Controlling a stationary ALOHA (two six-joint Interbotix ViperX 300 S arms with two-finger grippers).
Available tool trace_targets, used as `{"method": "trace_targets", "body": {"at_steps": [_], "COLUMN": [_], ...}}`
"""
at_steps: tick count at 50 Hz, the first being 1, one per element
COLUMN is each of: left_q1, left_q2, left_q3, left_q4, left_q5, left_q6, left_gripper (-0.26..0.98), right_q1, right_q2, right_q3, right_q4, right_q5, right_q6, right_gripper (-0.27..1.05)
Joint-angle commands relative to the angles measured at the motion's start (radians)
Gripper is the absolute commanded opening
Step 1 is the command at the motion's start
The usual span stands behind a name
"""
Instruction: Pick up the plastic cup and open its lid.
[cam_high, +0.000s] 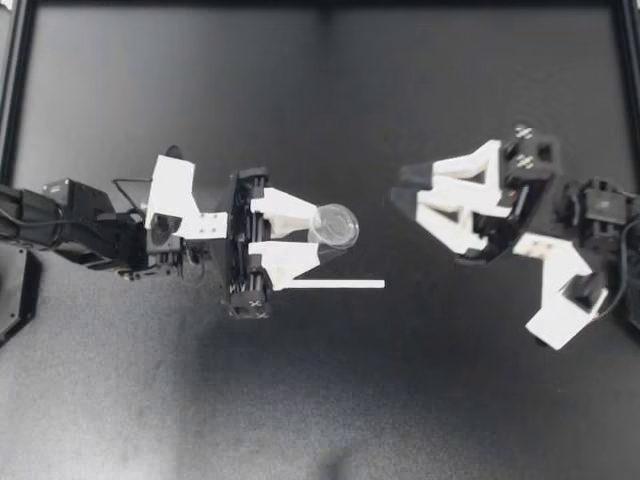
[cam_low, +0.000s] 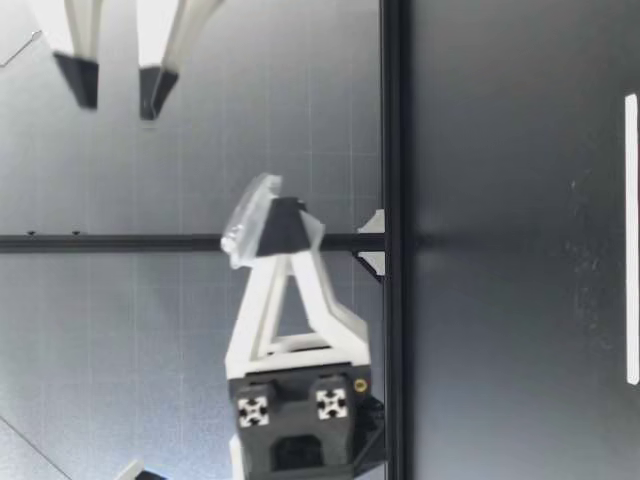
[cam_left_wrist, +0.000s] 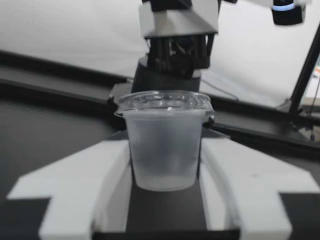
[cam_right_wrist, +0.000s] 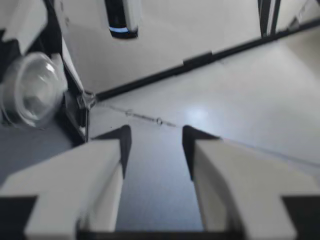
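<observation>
Cup (cam_high: 338, 226): raised off table, clamped in left gripper (cam_high: 318, 233); lid (cam_left_wrist: 165, 101) on. Right gripper (cam_high: 400, 190): jaws apart, near; next should pinch lid rim.

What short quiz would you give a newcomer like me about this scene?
1. True or false: the lid is off the plastic cup.
2. Pick one: my right pincer is A) open and empty, B) shut on the cup, C) shut on the lid.
3. Fill in: the cup is gripped by my ___ pincer.
Key: 1 false, the lid sits on the cup. 2 A. 3 left: my left pincer is shut on the cup.
</observation>
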Motion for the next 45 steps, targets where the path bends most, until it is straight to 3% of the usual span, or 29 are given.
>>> {"method": "trace_targets", "body": {"at_steps": [1,30,45], "left_q1": [-0.005,-0.008,-0.008], "left_q2": [-0.025,-0.063,-0.091], "left_q3": [-0.014,-0.014,0.006], "left_q4": [0.003,0.014,0.014], "left_q5": [0.009,0.058,0.058], "left_q6": [0.008,0.087,0.123], "left_gripper": [0.20,0.20,0.20], "right_q1": [0.005,0.018,0.023], "right_q2": [-0.031,-0.026,-0.025], "right_q3": [0.009,-0.035,-0.041], "right_q4": [0.020,-0.006,-0.008], "right_q5": [0.000,0.318,0.330], "right_q6": [0.018,0.715,1.083], "right_gripper": [0.50,0.48,0.48]}}
